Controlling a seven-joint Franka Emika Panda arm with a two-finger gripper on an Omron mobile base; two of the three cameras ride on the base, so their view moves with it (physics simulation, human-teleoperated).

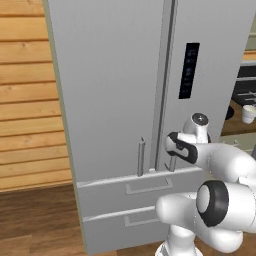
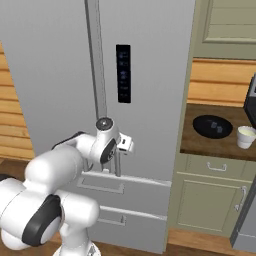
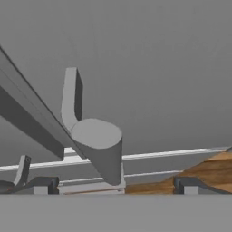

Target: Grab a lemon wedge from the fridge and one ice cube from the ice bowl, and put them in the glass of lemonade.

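Your gripper (image 3: 113, 183) sits at upper end of fridge (image 1: 110, 100) right door handle (image 3: 97, 145); fingers apart, handle end between them.

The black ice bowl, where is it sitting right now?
In the right base view, the ice bowl sits on the wooden counter right of the fridge, with the glass of lemonade beside it.

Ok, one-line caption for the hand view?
Tool open at the top end of the closed fridge's door handle.
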